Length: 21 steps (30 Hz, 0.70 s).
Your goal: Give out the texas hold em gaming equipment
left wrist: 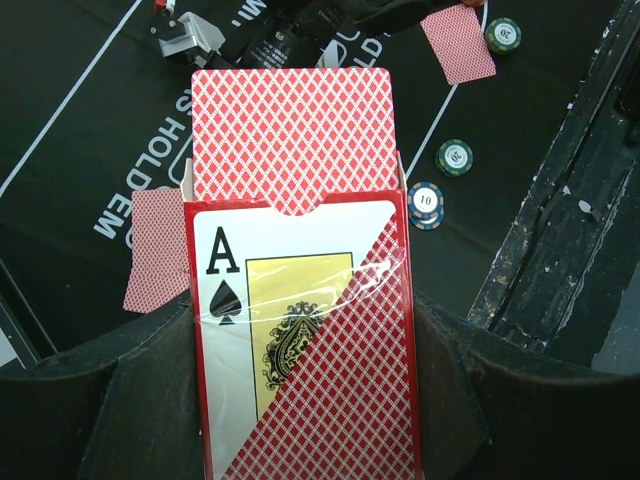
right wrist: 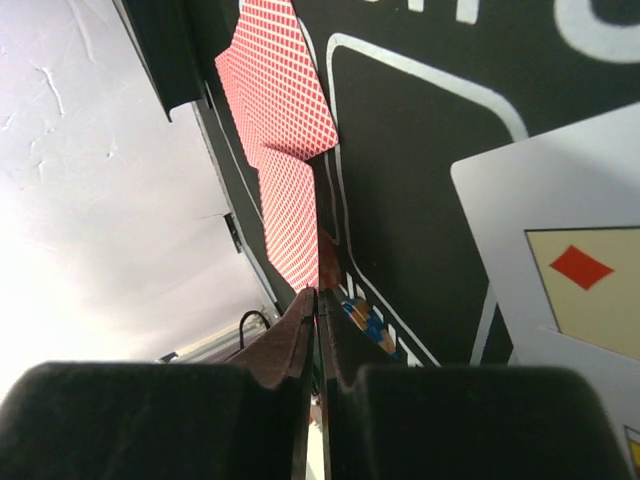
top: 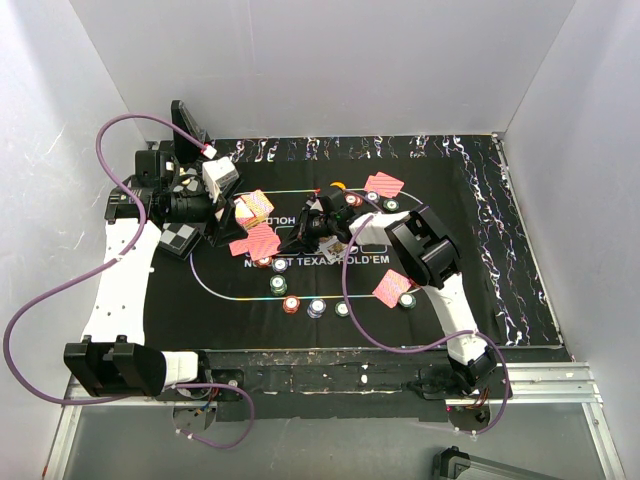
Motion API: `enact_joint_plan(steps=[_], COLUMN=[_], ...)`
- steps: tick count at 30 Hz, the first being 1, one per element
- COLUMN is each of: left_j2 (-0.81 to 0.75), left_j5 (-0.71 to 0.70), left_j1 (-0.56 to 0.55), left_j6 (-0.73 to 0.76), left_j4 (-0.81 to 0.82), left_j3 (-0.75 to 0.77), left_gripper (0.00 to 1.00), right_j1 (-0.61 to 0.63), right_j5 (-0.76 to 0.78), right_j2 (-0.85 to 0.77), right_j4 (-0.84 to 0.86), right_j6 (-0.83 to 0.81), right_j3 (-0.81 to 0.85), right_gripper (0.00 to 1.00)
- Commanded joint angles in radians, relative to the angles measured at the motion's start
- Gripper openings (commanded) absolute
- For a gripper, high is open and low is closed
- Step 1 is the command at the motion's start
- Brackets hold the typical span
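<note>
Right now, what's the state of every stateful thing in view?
card box: top open, deck sticking out.
left gripper: shut on card box.
right gripper: shut on single card, seen edge-on.
dealt cards: face down on mat.
diamond card: face up.
chips: lying flat on mat.
</note>
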Motion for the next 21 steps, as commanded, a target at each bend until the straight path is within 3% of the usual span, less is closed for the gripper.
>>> enact_joint_plan(steps=[1, 5, 14, 19, 21], left_j2=[-0.042, -0.045, -0.041, -0.039, -0.036], left_j5=[0.032, 0.019, 0.016, 0.021, 0.024], left_j1=[0.004, 0.004, 0.004, 0.004, 0.004], left_j6=[0.02, 0.028, 0.018, 0.012, 0.008], left_j4=[0.018, 0.016, 0.021, 0.023, 0.024], left_j3=[-0.01, -0.018, 0.0, -0.003, 0.0], left_gripper=[0.0, 0.0, 0.0, 0.0, 0.0], right_j1=[0.003, -0.007, -0.04, -0.037, -0.036], right_j5=[-0.043, -0.061, -0.257, -0.406, -0.452], right_j2=[-0.018, -0.061, -0.191, -0.277, -0.32], right_j4=[0.112, 0.213, 0.526, 0.458, 0.291], right_j6=[0.051, 0.083, 0.192, 0.1, -0.025], right_j3=[-0.026, -0.078, -0.207, -0.262, -0.274], right_gripper=[0.08, 0.01, 0.01, 0.01, 0.01])
